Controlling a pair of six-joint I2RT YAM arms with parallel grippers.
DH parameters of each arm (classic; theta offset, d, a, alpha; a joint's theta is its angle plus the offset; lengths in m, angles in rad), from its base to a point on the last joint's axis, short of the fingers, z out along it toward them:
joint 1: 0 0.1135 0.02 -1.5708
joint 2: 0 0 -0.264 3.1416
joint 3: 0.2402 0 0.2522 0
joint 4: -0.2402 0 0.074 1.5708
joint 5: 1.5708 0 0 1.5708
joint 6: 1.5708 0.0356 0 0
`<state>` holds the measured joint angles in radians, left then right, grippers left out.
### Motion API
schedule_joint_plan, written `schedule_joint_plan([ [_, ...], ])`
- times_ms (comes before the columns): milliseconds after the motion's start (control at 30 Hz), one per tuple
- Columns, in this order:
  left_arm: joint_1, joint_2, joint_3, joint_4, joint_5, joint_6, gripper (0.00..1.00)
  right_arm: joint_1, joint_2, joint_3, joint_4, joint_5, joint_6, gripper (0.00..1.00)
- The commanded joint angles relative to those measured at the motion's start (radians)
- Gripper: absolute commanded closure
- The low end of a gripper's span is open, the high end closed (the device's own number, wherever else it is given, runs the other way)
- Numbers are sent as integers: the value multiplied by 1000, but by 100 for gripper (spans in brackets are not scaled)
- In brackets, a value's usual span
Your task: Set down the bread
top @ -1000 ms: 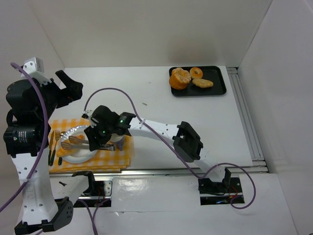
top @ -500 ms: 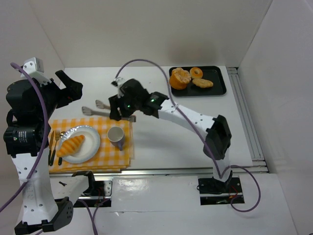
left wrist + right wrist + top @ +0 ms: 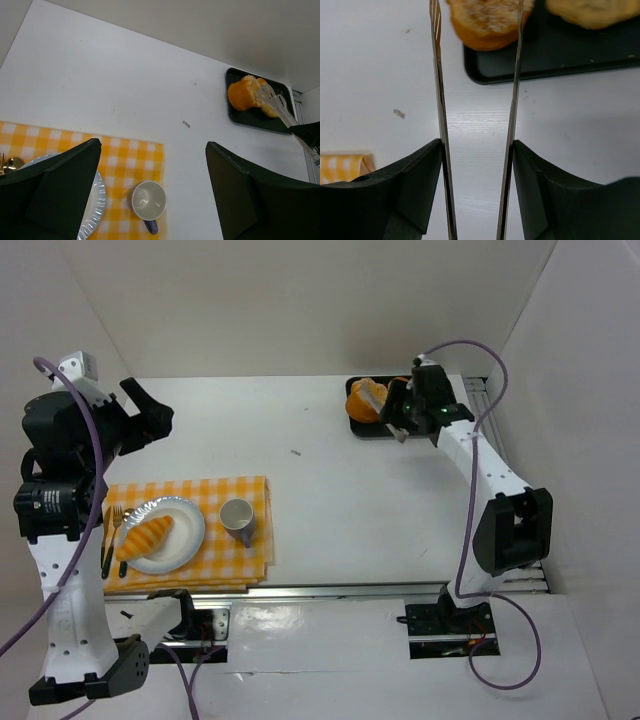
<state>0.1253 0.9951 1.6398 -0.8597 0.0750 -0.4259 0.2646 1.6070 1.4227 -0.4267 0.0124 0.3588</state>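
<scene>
At 1 o'clock on the tabletop (image 3: 330,490), the round bread roll (image 3: 487,25) sits in the black tray (image 3: 560,60). The right gripper's (image 3: 477,200) jaws clamp tongs (image 3: 438,100), whose blades are spread at the roll. Best to flank it low, then squeeze gently. The left gripper's (image 3: 152,150) jaws are wide and empty.

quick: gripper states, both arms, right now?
Left gripper: open, empty.
Right gripper: part open, holding slim metal tongs, whose tips are at the round orange bread roll on the black tray.
</scene>
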Motion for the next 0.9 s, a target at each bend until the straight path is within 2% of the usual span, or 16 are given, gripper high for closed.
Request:
schedule_joint_plan([
  [0,-6,0,0,47,14,-10,1,-112,-21,-25,83,-103,54,36],
  [33,-6,0,0,47,14,-10,1,-166,7,-25,92,-162,75,36],
  [167,-6,10,-9,56,23,-10,1,-240,66,-5,146,-253,106,36],
  [567,-6,20,-18,65,32,-10,1,-268,163,18,226,-377,169,34],
  [733,-6,20,-37,65,32,-10,1,-268,174,-2,282,-388,192,47],
  [867,-6,11,-37,65,32,-1,1,-287,203,-2,292,-411,224,48],
])
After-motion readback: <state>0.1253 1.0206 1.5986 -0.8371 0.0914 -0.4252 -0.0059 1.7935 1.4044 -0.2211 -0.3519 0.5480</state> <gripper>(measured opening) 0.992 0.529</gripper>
